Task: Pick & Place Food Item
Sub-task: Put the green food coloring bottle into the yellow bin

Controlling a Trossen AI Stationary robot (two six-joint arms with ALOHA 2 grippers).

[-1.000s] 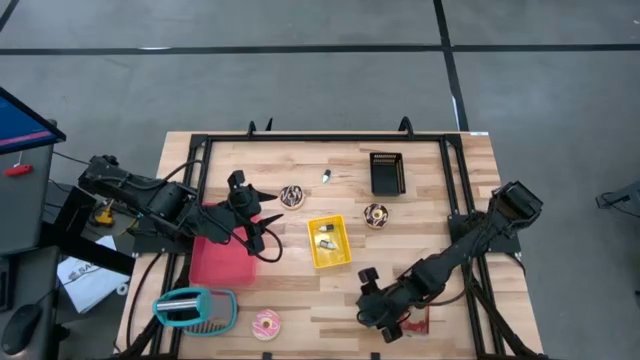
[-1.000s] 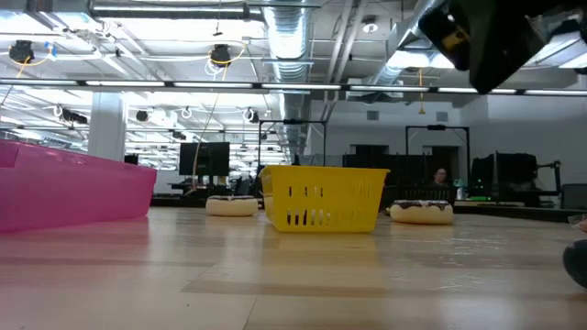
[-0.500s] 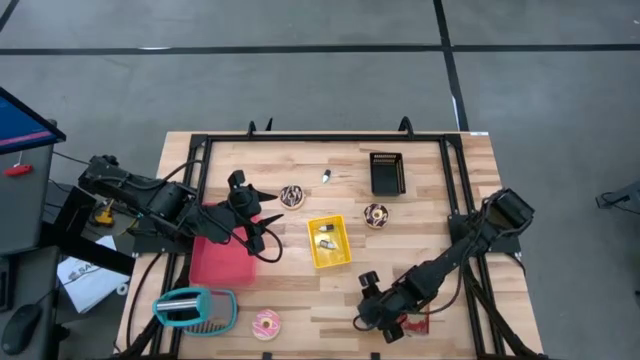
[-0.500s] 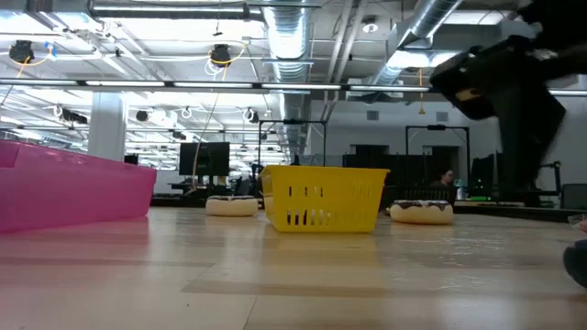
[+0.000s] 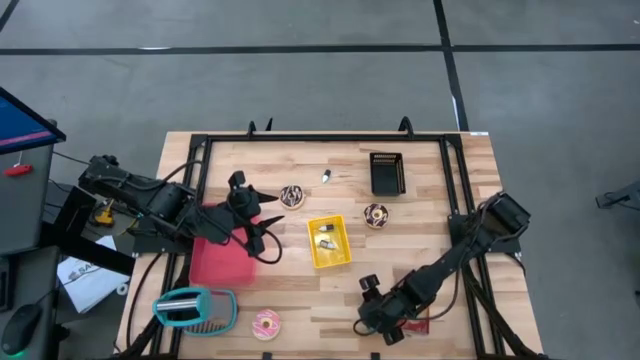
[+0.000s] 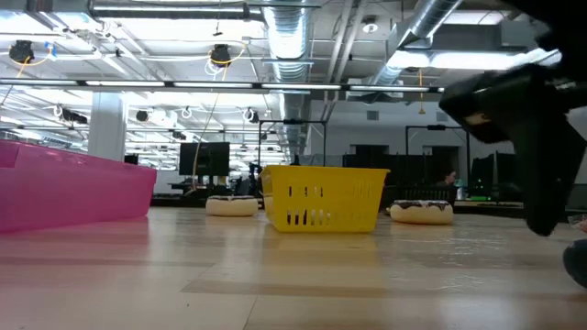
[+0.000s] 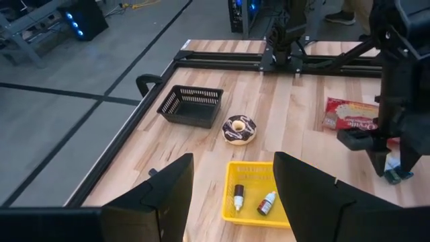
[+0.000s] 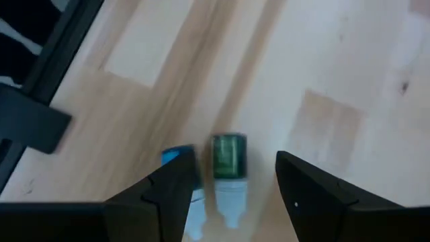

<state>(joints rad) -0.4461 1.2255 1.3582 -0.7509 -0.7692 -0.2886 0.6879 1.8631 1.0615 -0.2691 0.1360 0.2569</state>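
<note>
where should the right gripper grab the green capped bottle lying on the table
Grip the green-capped bottle across its clear body, coming straight down. It lies flat on the table close beside a blue-capped bottle, so the right gripper, open above, should probably straddle only the green one.

We see bare wood between yellow basket and right gripper, passable. Two small bottles lie side by side between right fingers. Left gripper hangs over pink bin, blocking it.

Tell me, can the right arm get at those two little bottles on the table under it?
Probably yes: the right end effector hangs open above the green-capped bottle and blue-capped bottle, with nothing between them.
</note>
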